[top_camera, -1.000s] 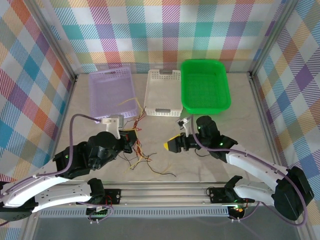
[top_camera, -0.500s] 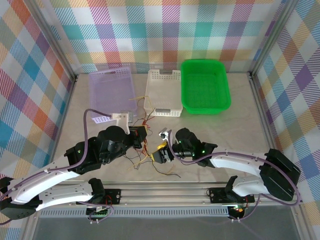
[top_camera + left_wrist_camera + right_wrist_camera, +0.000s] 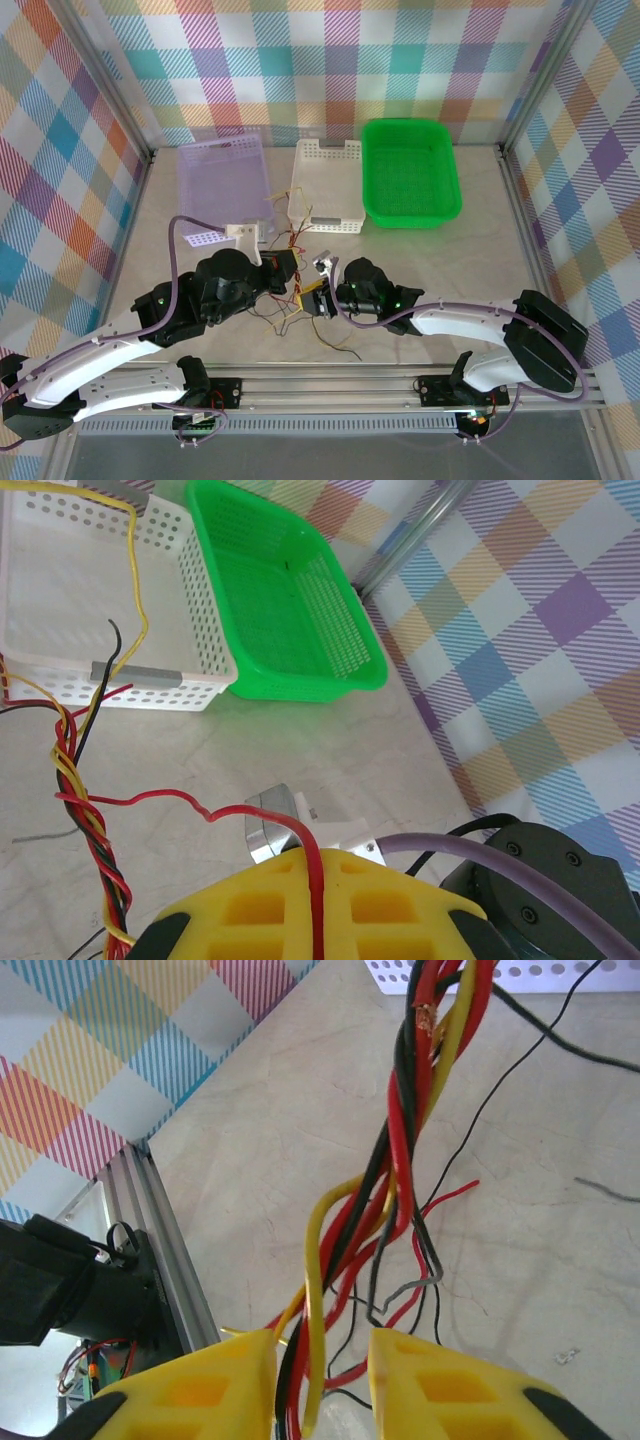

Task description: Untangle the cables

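A loose tangle of red, yellow and black cables (image 3: pixel 290 305) lay on the desk (image 3: pixel 480 260) between the two arms, just in front of a white basket (image 3: pixel 325 185). A green basket (image 3: pixel 410 170) sat beside it on the right. The left fingers (image 3: pixel 250 910) were closed tight, pinching a single red strand that led off to the twisted bundle. The right fingers (image 3: pixel 440 1390) stood slightly apart around the braided bundle, which ran through the gap between the yellow pads.
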